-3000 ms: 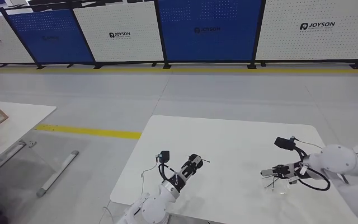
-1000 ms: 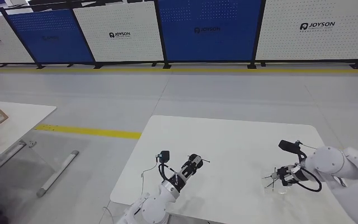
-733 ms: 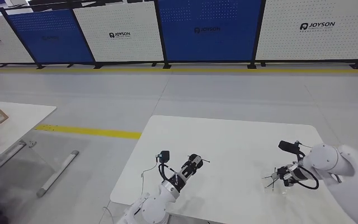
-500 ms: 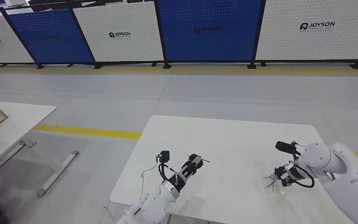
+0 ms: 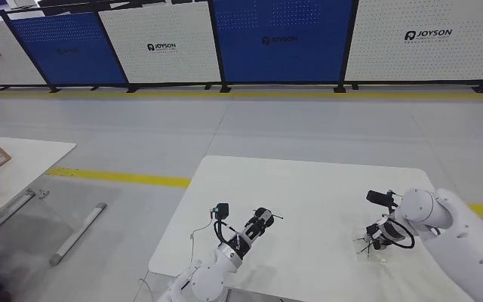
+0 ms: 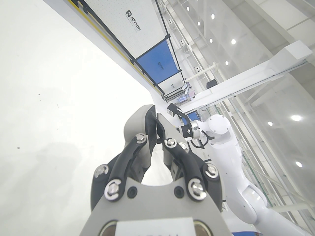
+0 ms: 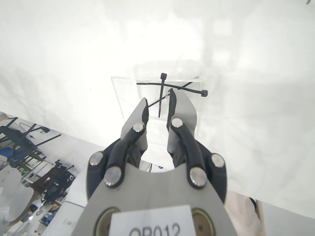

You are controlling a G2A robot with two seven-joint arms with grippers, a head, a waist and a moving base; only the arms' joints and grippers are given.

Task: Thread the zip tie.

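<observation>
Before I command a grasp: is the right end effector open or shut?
Open: the right end effector has its fingers apart, with black zip ties showing in the gap.

White wall panels [image 5: 158, 41]: one dark logo with a word mark on each, at 12 o'clock past the table [image 5: 302, 189].
Blue wall panels [image 5: 281, 38]: same mark, faint against the blue.
Sticker [image 7: 151, 218] on right gripper [image 7: 158, 96]: large dark characters, cut at the edge.
Sticker [image 6: 153, 226] on left gripper [image 6: 156, 112]: print cut off, unreadable.
</observation>
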